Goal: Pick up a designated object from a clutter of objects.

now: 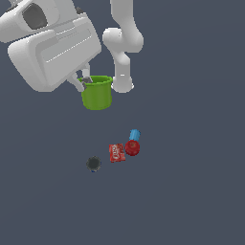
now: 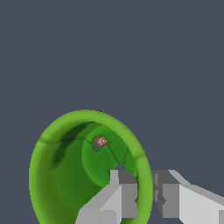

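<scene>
We see the gripper (image 2: 141, 192) clamped on the rim of the green cup (image 1: 97, 93), one finger (image 2: 116, 199) inside the hollow and the other outside the wall, so the cup's rim sits pinched between them. In the wrist view we look straight down into the cup (image 2: 65, 175), its round mouth open toward the camera and a small red-and-grey mark showing at the bottom of the hollow. In the exterior view the cup hangs upright below the white hand of the arm, well above the dark floor (image 1: 191, 191) and clear of everything else. Beneath and toward the exterior view's right, the remaining clutter lies on the floor: the dark grey round piece (image 1: 94, 163) sits alone, apart from the others; the red flat printed packet (image 1: 116, 152) lies just beside the red ball (image 1: 132, 147), and the small blue cylinder (image 1: 135, 135) rests against the ball's far side.
</scene>
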`<state>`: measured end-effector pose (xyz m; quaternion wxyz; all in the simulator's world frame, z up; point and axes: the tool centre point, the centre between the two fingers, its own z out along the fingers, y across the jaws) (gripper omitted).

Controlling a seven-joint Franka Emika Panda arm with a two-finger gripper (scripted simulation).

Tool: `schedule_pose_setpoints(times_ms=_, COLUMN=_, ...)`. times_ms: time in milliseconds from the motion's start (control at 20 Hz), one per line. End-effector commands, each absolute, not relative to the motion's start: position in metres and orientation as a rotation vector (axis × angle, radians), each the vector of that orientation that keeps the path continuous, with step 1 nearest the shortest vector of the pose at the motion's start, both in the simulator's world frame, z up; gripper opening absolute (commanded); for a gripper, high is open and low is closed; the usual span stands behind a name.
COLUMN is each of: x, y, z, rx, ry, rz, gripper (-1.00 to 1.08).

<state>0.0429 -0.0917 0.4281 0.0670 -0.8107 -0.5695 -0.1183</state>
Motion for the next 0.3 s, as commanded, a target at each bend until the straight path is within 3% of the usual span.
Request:
schedule_pose_setpoints(times_ms=0, x=0.0427, y=-0.0938, z=0.4333, rx=-2.443, ry=-1.718, rz=-0.358, gripper=-1.00)
schedule_pose_setpoints(times_ms=250, x=0.0437, y=-0.0937, z=0.4324, rx=-2.443, ry=-1.717, rz=-0.358, gripper=-1.00)
